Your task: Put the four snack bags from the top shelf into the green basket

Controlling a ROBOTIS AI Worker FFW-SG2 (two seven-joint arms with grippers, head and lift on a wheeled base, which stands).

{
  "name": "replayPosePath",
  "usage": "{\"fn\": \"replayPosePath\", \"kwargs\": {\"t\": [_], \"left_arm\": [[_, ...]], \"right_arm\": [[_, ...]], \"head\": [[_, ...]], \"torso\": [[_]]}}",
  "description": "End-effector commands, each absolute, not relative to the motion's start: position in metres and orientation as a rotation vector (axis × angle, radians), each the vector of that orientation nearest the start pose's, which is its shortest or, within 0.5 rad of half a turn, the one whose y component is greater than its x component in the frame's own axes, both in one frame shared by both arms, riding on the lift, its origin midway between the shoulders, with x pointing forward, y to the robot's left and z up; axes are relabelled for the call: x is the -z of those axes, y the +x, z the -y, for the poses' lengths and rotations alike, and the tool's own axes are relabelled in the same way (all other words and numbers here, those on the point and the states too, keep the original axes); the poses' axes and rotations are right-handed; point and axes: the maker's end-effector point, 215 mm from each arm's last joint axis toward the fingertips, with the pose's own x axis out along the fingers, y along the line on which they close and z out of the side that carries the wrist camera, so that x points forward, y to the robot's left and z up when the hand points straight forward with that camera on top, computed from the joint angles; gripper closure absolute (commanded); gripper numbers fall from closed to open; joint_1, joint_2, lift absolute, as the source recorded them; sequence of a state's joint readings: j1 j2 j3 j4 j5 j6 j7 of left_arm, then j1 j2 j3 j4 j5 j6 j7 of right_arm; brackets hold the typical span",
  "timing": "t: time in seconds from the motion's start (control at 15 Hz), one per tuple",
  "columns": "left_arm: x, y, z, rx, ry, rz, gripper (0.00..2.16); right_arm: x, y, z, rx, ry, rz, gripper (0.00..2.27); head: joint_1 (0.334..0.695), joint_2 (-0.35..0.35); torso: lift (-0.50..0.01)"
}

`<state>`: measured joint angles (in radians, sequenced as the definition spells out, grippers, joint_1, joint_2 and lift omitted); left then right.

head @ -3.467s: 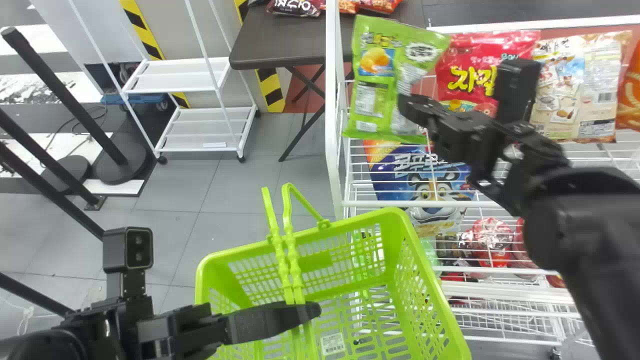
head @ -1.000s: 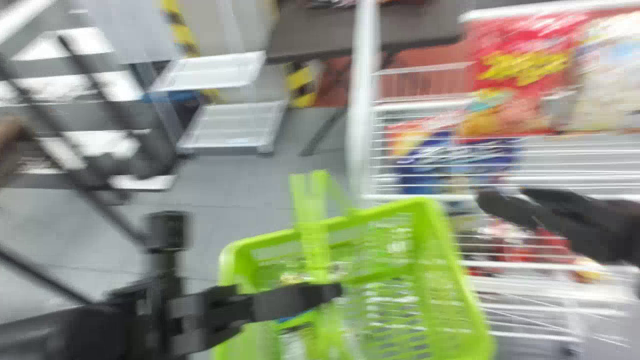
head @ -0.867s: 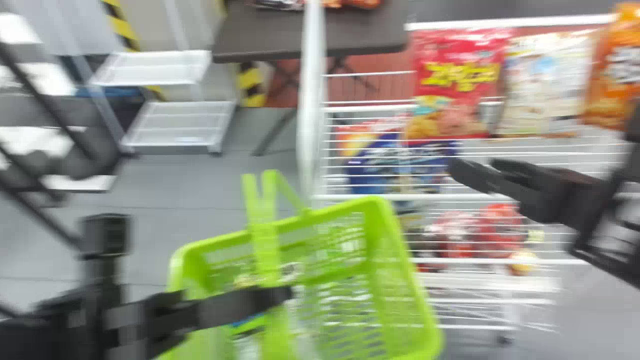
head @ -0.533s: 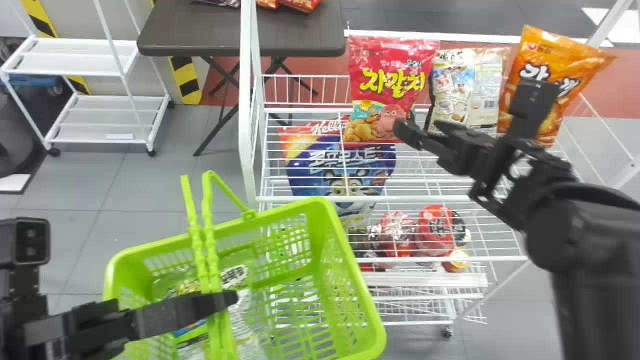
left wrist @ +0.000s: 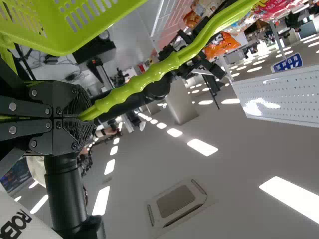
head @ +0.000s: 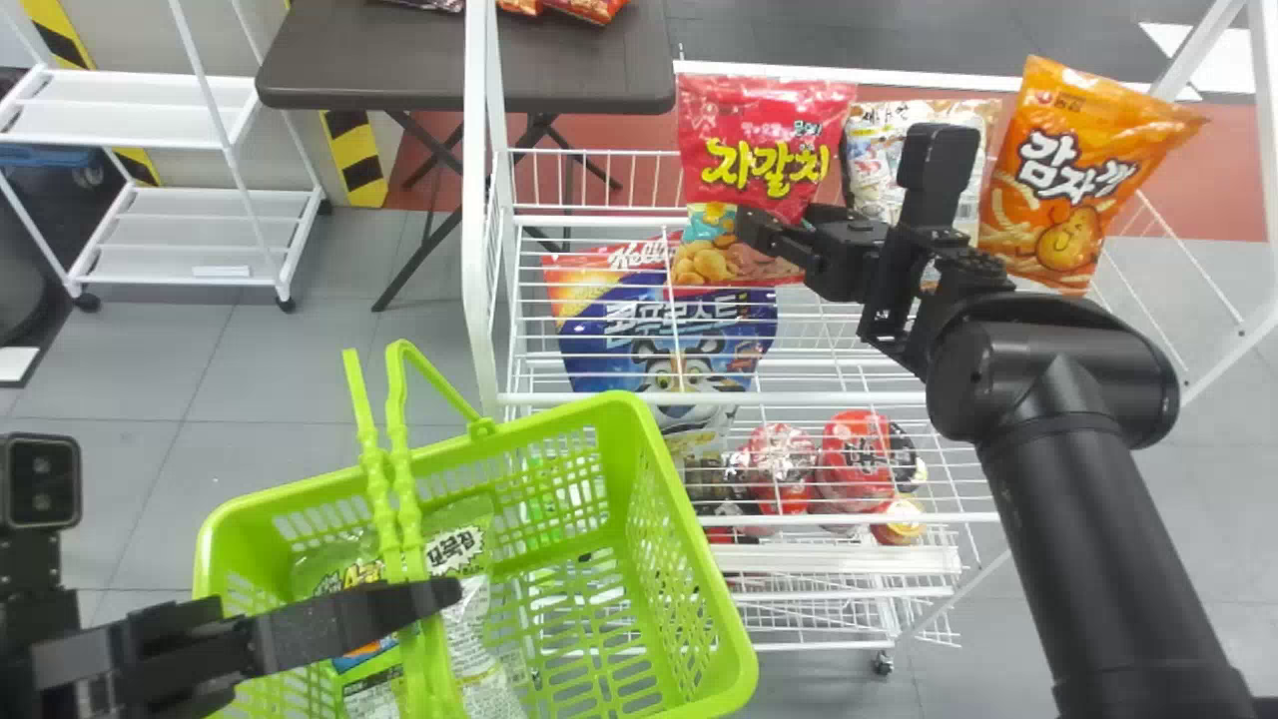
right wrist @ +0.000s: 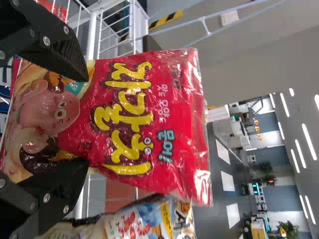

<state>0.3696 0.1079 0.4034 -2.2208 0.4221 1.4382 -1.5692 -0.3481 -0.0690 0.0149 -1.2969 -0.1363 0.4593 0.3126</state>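
Upper centre of the head view, red bag: the red plastic snack bag with yellow lettering stands on the white wire top shelf, and is likely the next one to take.
Right gripper: at the bag's lower part, the black two-fingered right gripper has its fingers apart with nothing gripped.
Neighbours, upper right: the pale printed bag sits just beside the red one, the orange plastic bag beyond it; close on red alone so pale is not dragged along.
Basket, lower left to centre: the bright green plastic basket has clear-and-green snack packaging inside. Three bags seem left to move; its right half looks the easiest place to lower this one.

Left wrist view, handle: the left gripper is closed around the glossy green handle; best kept motionless, so the basket does not swing.

Right wrist view, fingers: well spread, one towards each side edge of the red bag. Whether the tips reach past its edges, I cannot tell; centre them, ease in, then squeeze gently, since a puffed bag may slip or pop.
Lift: straight up first, clear of wires and the pale bag, then over to the basket.
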Motion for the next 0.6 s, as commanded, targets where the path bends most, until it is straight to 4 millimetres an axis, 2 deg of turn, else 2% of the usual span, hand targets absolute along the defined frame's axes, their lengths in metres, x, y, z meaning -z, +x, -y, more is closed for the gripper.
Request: {"fn": "replayPosePath", "kwargs": {"t": [0.0,0.2,0.4,0.53], "left_arm": [[0.286,0.253,-0.14,1.309,-1.029,-0.624,2.15],[0.286,0.253,-0.14,1.309,-1.03,-0.623,2.15],[0.286,0.253,-0.139,1.31,-1.03,-0.624,2.15],[0.286,0.252,-0.141,1.307,-1.033,-0.622,2.15]], "right_arm": [[0.403,0.664,0.176,-0.3,0.1,-0.392,2.26],[0.398,0.659,0.182,-0.294,0.104,-0.381,2.26],[0.388,0.649,0.178,-0.303,0.111,-0.374,2.26],[0.375,0.624,0.169,-0.325,0.137,-0.375,2.26]], "head": [[0.695,-0.045],[0.695,-0.047],[0.695,-0.05],[0.695,-0.049]], "torso": [[-0.003],[-0.003],[-0.003],[-0.003]]}}
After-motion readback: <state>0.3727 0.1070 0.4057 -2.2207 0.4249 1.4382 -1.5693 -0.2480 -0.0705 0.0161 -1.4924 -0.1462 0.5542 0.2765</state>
